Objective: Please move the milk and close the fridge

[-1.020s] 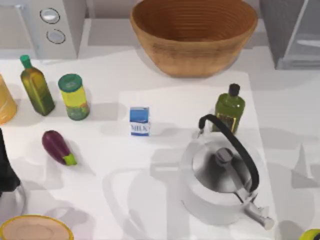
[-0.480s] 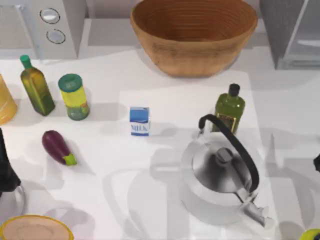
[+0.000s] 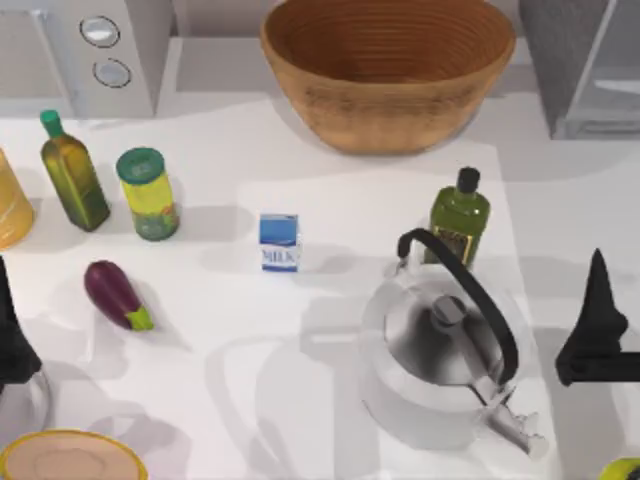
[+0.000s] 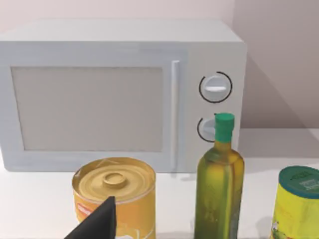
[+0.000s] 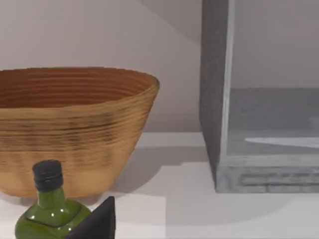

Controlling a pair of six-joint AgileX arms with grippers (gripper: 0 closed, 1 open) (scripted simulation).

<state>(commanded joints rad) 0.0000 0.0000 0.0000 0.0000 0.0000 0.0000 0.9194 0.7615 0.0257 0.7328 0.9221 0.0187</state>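
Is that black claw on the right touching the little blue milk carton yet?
Apart. The top view shows the right gripper near the table's right edge, with the kettle between it and the milk at mid-table.

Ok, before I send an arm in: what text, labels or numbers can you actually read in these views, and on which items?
"MILK": white band on the milk, mid-table in the top view.
The black-capped bottle by the kettle carries a label too blurred to read.
The green-lidded yellow jar has no readable print.
The yellow can has no readable print in the left wrist view.
The microwave dials show no numbers.
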